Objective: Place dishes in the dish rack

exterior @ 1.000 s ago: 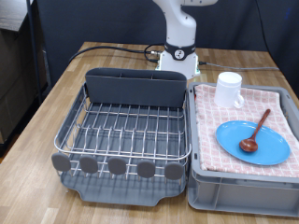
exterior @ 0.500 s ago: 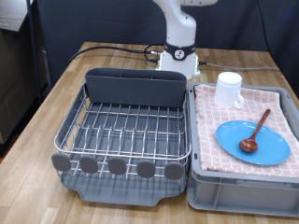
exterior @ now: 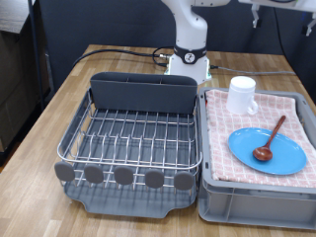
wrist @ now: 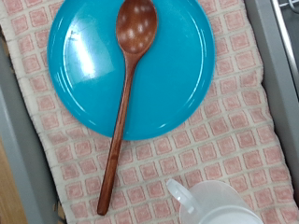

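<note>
Hovering high over the crate point(exterior: 212, 188); gripper fingers in view, spread apart. Spoon point(wrist: 125, 103) rests across plate point(wrist: 187, 56), mug point(wrist: 220, 205) beside; rack point(exterior: 133, 138) holds nothing. Risk: grabbing plate likely tips the spoon off.

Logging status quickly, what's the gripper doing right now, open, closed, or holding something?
Gripper: open, its fingers wide apart in the exterior view; nothing shows between its fingers.
</note>
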Controlling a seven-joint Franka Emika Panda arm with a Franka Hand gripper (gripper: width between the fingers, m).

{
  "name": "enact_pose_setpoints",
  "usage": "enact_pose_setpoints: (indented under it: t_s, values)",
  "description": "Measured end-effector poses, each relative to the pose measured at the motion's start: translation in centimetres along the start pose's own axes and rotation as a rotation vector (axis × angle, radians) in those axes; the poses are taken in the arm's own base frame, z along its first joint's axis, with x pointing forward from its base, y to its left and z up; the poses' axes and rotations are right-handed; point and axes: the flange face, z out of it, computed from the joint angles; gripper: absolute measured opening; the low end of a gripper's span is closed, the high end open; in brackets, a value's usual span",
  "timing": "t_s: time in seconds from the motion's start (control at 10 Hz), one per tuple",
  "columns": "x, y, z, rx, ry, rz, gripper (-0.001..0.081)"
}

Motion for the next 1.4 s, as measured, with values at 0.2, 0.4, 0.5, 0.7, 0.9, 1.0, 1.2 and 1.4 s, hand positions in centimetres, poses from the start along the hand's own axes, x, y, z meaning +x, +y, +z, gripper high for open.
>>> enact_pose_setpoints:
  t_s: [0.2, 0.4, 0.5, 0.7, 0.9, 1.0, 1.2, 1.4]
  values:
    - [-0.5, -0.2, 2.7, 0.033, -0.011, -0.007, 0.0803]
    - [-0.6, -0.4, 2.7, 0.059, 0.005, -0.022, 0.0803]
    - [-1.0, -0.8, 3.2, 0.094, 0.035, -0.033, 0.0803]
    - [-2.6, -1.6, 5.4, 0.113, 0.086, -0.023, 0.0803]
    - [-4.0, -2.0, 7.9, 0.107, 0.108, 0.012, 0.0803]
    - [-4.5, -2.2, 9.0, 0.106, 0.108, 0.028, 0.0803]
    - [-5.1, -2.4, 11.3, 0.111, 0.097, 0.048, 0.0803]
    - [-5.5, -2.5, 13.5, 0.118, 0.079, 0.058, 0.0803]
